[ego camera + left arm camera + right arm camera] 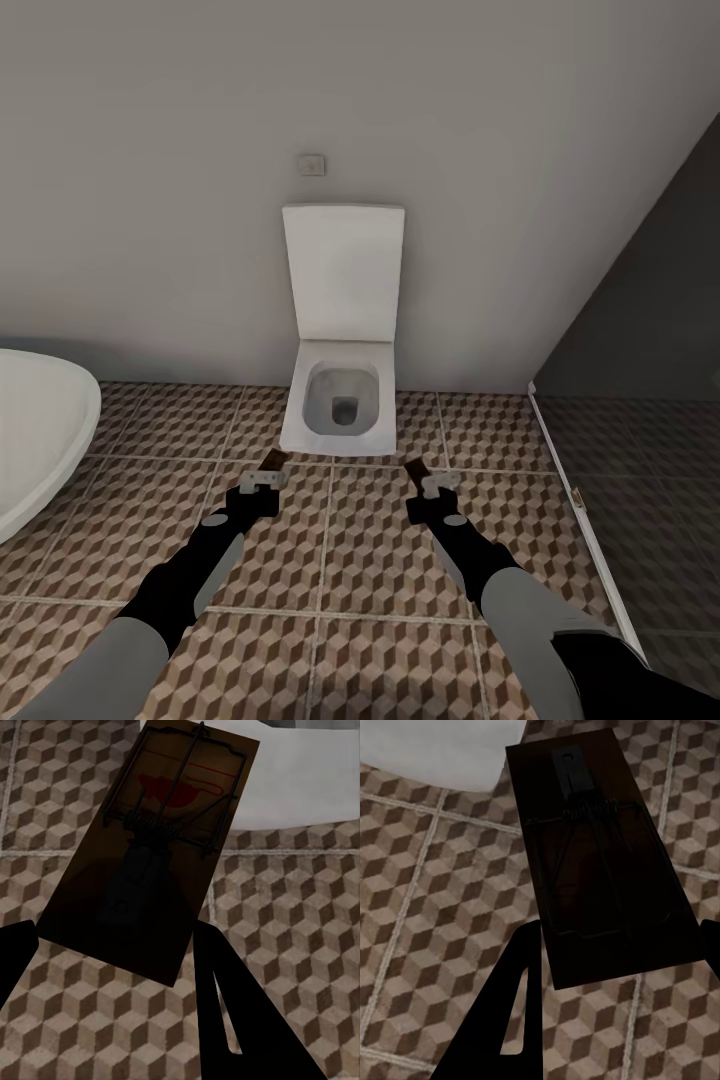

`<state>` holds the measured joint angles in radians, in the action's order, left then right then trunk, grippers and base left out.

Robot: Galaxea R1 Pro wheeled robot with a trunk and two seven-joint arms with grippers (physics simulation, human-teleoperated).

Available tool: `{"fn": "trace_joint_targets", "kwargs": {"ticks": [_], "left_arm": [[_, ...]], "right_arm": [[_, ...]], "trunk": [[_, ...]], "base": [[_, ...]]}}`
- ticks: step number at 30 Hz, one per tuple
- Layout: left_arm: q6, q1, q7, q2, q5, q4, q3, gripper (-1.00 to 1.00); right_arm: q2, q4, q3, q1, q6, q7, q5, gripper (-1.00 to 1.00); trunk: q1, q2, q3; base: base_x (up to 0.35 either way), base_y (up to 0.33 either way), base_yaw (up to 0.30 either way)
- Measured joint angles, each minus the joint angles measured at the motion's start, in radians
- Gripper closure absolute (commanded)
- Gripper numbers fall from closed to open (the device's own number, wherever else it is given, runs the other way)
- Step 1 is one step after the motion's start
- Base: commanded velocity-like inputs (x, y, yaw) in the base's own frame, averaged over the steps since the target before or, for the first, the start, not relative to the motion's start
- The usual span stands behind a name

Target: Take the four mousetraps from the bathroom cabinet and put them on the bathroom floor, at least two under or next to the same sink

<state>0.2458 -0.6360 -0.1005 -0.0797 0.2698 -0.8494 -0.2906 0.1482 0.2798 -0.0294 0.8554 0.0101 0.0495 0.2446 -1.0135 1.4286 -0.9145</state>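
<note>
Gripping one mousetrap each, both arms reach fwd over the bathroom floor (360, 560) toward a white toilet (340, 400). Left mousetrap (150, 855): brown board, wire bar + spring on top, red mark near its far end, pinched at its near end between the left gripper (112, 967) fingers, held tilted above the tiles, not touching them. In head view it pokes out as a small brown tab (275, 459) just past the left gripper (262, 482), close to the toilet's front left corner. Right mousetrap (600, 855): darker, in shadow, wire frame visible, clamped at its near edge by the right gripper (619, 960), also off the floor; head view shows its tip (415, 468) ahead of the right gripper (437, 488), near the toilet's front right corner. Both pincers closed on their boards.

Floor: cube-pattern tiles, brown/beige/white, pale grout. Toilet sits against a grey wall (150, 200), lid up, bowl open w/ a dark drain at the bottom; can't tell if there's water in it. Small square plate (312, 164) on the wall above the lid. White bathtub (35, 440) rim curves in at left. Dark glass panel (650, 400) w/ white bottom rail at right.
</note>
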Motion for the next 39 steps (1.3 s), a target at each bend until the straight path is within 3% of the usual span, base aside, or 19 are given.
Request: {"fn": "trace_joint_targets", "kwargs": {"ticks": [15,28,39], "left_arm": [[-0.002,0.002,0.000,0.000,0.000,0.000,-0.001,1.00],[-0.003,0.003,0.000,0.003,0.000,0.001,-0.001,1.00],[-0.003,0.003,0.000,0.003,0.000,0.002,-0.001,1.00]], "right_arm": [[0.000,0.000,0.002,0.000,0.005,0.000,0.003,1.00],[0.000,0.000,0.002,0.000,0.005,0.000,0.003,1.00],[0.000,0.002,0.001,-0.001,0.054,0.000,0.003,1.00]], "trunk": [[0.000,0.000,0.000],[-0.001,0.000,0.000],[0.000,0.000,0.000]], "base": [[-0.003,0.000,0.000],[-0.275,0.000,0.000],[-0.053,0.000,0.000]]}}
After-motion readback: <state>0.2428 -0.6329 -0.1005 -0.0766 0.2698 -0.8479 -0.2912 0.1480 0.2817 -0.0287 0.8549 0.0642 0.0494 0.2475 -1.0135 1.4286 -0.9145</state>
